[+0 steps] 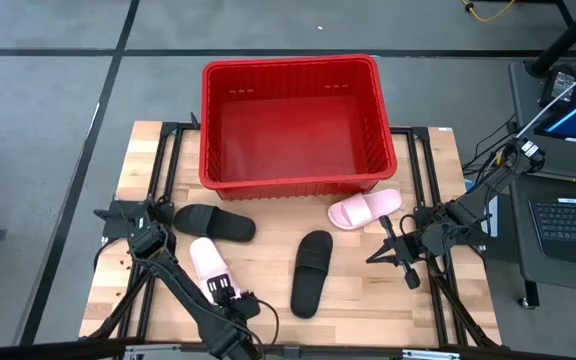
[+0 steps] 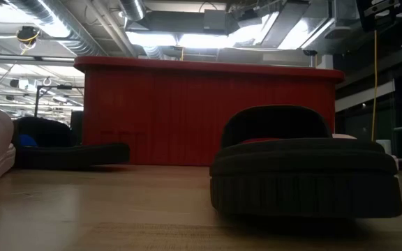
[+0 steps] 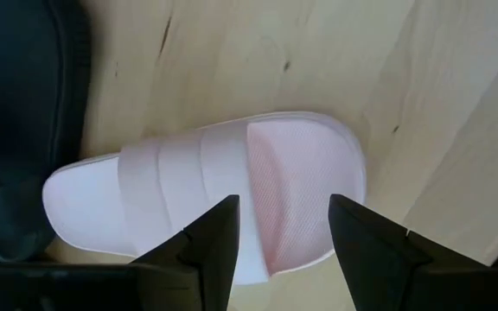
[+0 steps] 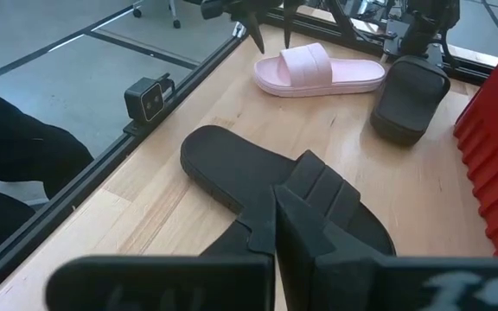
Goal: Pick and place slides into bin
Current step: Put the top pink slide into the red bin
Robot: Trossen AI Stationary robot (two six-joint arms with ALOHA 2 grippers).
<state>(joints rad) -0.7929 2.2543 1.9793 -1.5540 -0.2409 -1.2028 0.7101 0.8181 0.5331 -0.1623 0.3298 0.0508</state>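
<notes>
A wooden surface [image 1: 358, 290] seen from above, with four slides and a red bin on it.

Nearest the front edge, on the left, the left gripper [image 1: 230, 296] hovers over a pink slide [image 1: 208, 265] that lies flat, sole down. In the left wrist view the two dark fingers [image 3: 219, 238] stand apart, one over the strap edge and one over the footbed of this pink slide [image 3: 206, 203], with nothing between them; whether they touch it cannot be told.

Just right of that, near the middle of the front, a black slide [image 1: 310, 272] lies lengthwise, pointing toward the bin. In the low view this black slide [image 2: 306, 167] fills the right foreground.

Farther right, at about the same depth, the right gripper [image 1: 400, 255] hangs above bare wood with its fingers pressed together, holding nothing. In the right wrist view the closed fingers [image 4: 318, 207] show in front of the middle black slide [image 4: 266, 186].

One step back, a second black slide [image 1: 213, 222] lies crosswise on the left, and a second pink slide [image 1: 365, 209] lies on the right, near the bin's front wall.

At the far edge stands the bin [image 1: 298, 185], large, rectangular, ribbed, with no slides inside. All four slides are outside it on the surface.
</notes>
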